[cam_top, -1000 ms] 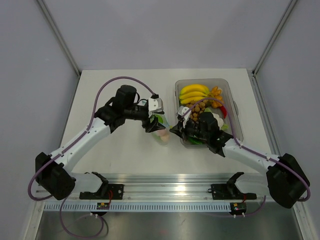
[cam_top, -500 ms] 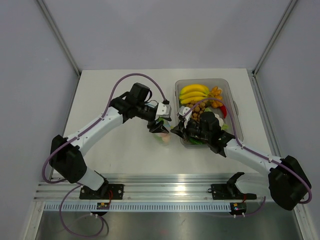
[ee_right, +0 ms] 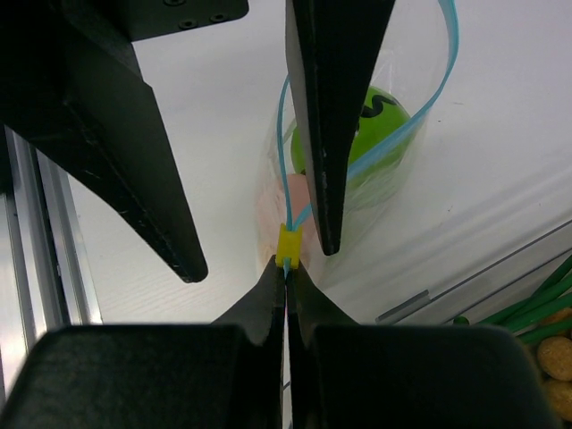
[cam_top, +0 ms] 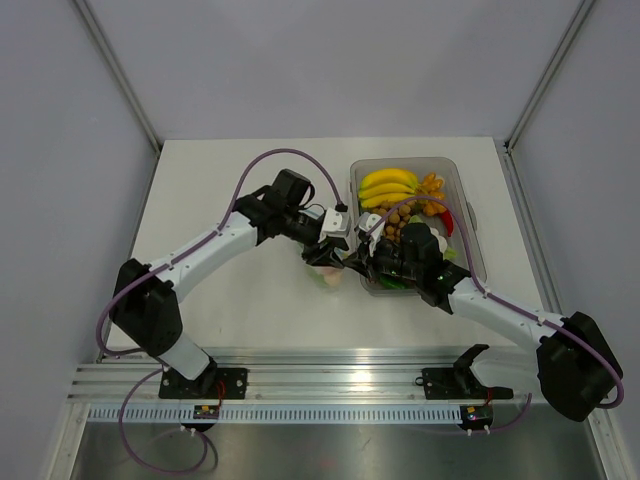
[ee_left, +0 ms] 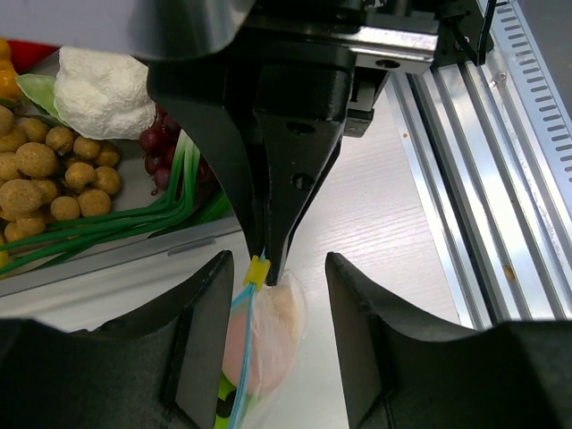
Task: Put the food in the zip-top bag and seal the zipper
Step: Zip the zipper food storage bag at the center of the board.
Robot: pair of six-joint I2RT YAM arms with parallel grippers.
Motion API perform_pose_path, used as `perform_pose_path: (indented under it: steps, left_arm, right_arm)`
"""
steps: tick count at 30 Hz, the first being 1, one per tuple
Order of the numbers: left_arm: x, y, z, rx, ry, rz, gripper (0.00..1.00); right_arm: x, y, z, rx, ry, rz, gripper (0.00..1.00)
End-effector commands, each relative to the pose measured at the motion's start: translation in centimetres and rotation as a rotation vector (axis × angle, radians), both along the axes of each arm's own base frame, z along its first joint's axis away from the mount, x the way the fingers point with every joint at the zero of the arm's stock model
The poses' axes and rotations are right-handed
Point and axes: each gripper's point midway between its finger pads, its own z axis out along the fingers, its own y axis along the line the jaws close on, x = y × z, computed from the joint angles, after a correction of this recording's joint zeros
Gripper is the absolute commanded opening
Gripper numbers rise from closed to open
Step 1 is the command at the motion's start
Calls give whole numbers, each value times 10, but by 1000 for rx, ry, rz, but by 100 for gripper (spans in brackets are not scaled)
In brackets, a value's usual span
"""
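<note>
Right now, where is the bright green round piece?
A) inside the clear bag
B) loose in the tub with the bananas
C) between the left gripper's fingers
A: the right wrist view shows the green piece through the clear film of the zip-top bag, within its blue zipper.

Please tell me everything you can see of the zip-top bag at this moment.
The zip-top bag is a floppy pouch of clear plastic beside the food tub. Its light-blue zipper gapes in a loop, joined only at the yellow slider. Inside are a green piece and a pink piece. The right gripper is shut on the slider end; the left gripper straddles the bag, open.
</note>
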Motion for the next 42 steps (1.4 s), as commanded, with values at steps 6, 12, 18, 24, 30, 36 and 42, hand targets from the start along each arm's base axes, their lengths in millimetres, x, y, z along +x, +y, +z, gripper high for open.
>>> perform_pose_path:
  steps: [6, 12, 18, 24, 30, 36, 42]
  left_arm:
    - [9, -13, 13, -37, -24, -34, 44]
    - [10, -13, 9, -32, -9, -24, 35]
    - [5, -9, 5, -23, -8, -23, 33]
    - [3, -7, 2, -14, 5, -22, 14]
    - [0, -1, -2, 6, 19, -8, 0]
    - [-2, 8, -10, 26, 75, 26, 0]
    - [-4, 21, -11, 52, 114, 63, 0]
  right_arm:
    - [6, 5, 32, 48, -80, 19, 0]
    - [7, 3, 32, 46, -86, 6, 0]
    - [8, 2, 35, 53, -96, -5, 0]
    - [10, 0, 36, 54, -102, -20, 0]
    - [15, -6, 39, 63, -127, -66, 0]
    - [17, -9, 41, 90, -131, -99, 0]
    - [31, -15, 49, 135, -140, -203, 0]
